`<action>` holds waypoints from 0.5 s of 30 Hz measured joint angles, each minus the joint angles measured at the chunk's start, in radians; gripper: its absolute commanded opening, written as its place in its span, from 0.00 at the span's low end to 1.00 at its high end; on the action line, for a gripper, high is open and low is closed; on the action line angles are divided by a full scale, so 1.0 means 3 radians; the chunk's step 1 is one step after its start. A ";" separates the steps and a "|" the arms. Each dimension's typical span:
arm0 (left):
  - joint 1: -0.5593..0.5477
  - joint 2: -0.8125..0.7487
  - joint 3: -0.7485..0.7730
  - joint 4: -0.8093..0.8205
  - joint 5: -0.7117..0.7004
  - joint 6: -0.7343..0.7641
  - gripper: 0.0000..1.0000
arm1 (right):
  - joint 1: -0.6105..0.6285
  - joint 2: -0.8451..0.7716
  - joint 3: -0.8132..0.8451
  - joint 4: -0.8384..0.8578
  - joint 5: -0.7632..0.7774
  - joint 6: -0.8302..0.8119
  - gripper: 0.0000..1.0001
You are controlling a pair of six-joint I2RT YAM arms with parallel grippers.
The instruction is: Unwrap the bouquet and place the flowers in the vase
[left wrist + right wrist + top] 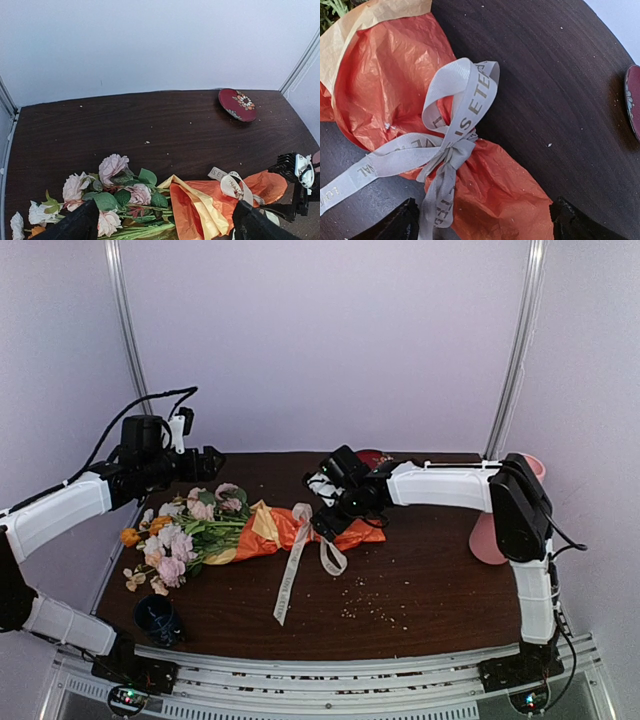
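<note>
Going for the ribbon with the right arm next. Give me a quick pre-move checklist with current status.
1. Right end effector open: ok, fingers wide apart, nothing held.
2. Knot lined up with it: ok, it lies just ahead, between the fingers.
3. Ribbon untied: not ok, the bow is tied around the paper.
4. Left end effector open, holding nothing: ok.
5. Vase upright: ok, partly hidden behind the right arm.
6. Vase empty: cannot tell.
</note>
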 measured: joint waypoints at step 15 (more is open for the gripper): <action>0.0001 0.0000 0.0000 -0.0001 0.0050 -0.0010 0.96 | -0.0014 0.0280 0.0104 -0.0100 0.0025 -0.0062 0.89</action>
